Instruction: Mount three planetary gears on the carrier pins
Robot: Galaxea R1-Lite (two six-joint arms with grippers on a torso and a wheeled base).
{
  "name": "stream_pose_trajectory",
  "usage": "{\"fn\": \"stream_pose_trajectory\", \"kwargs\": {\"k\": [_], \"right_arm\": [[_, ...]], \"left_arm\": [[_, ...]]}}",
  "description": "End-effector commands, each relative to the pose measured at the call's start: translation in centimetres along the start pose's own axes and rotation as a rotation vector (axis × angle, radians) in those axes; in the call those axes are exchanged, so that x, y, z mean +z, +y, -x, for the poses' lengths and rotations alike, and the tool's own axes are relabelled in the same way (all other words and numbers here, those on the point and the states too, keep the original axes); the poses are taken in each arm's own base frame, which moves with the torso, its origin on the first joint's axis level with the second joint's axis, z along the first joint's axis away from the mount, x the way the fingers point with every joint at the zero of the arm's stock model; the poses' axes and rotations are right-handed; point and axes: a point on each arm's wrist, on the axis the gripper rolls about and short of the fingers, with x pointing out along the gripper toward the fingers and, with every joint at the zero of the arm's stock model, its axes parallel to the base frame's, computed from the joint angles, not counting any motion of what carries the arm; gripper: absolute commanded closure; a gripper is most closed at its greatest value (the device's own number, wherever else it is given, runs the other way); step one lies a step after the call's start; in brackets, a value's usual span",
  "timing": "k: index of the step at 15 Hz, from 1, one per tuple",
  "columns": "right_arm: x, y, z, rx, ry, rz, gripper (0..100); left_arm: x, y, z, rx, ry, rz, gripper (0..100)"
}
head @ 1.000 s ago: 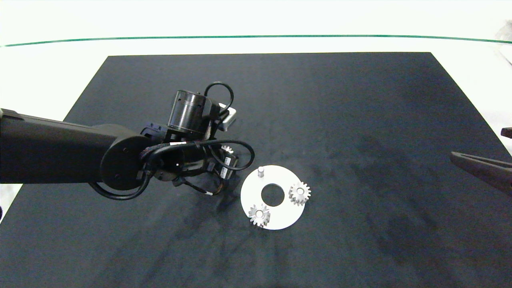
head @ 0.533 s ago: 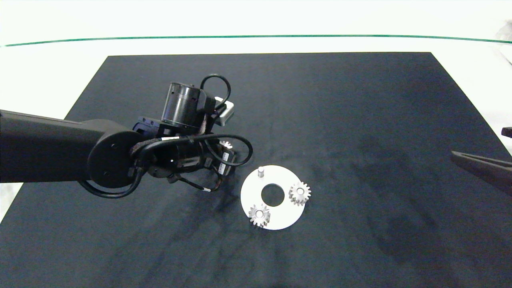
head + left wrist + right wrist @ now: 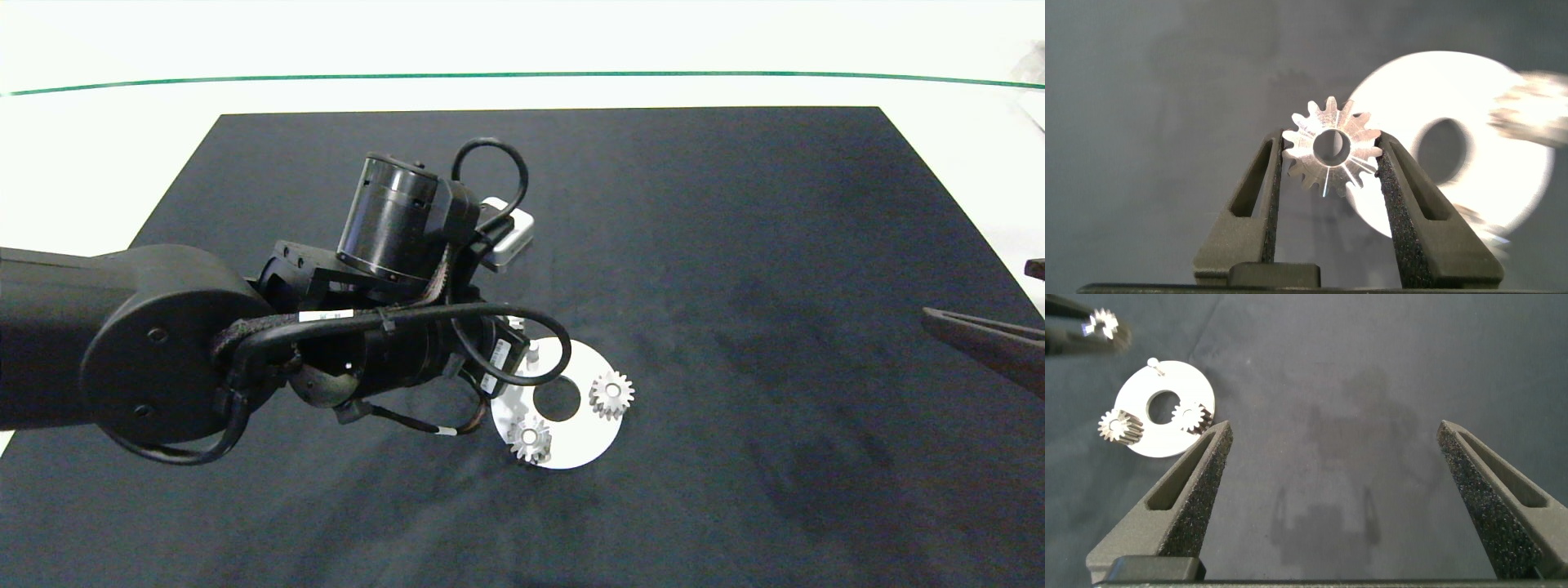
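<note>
In the left wrist view my left gripper (image 3: 1331, 163) is shut on a silver planetary gear (image 3: 1331, 151), held by its teeth above the mat beside the white disc (image 3: 1503, 171). From the head view the left arm covers the disc's (image 3: 588, 433) left edge and hides the gripper. Two gears (image 3: 612, 394) (image 3: 529, 438) sit on carrier pins. One bare pin (image 3: 533, 353) stands just beside the arm's wrist. The right wrist view shows the held gear (image 3: 1102, 322) up and aside of the bare pin (image 3: 1153, 364). My right gripper (image 3: 1343, 457) is open and idle, far right (image 3: 980, 343).
A black mat (image 3: 735, 245) covers the white table (image 3: 98, 147). The left arm's cables (image 3: 506, 327) loop over the disc's far-left side. A green line (image 3: 522, 74) runs along the table's far side.
The left arm has swung right and toward the disc with the gear, rising nearer the camera; it now overlaps the disc's left edge. The right arm has not moved.
</note>
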Motion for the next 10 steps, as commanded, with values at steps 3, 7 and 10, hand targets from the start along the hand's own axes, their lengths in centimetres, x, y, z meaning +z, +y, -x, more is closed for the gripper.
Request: {"fn": "stream_pose_trajectory", "kwargs": {"k": [3, 7, 10], "right_arm": [[0.0, 0.0, 0.0, 0.000, 0.000, 0.001, 0], [0.0, 0.0, 0.0, -0.002, 0.000, 0.001, 0], [0.0, 0.0, 0.1, -0.001, -0.002, 0.001, 0]], "left_arm": [[0.1, -2.4, -0.2, -0.059, 0.002, -0.071, 84], [0.2, -2.4, -1.6, -0.050, 0.015, -0.085, 84], [0.3, -1.8, -1.8, -0.035, 0.026, -0.106, 84]]}}
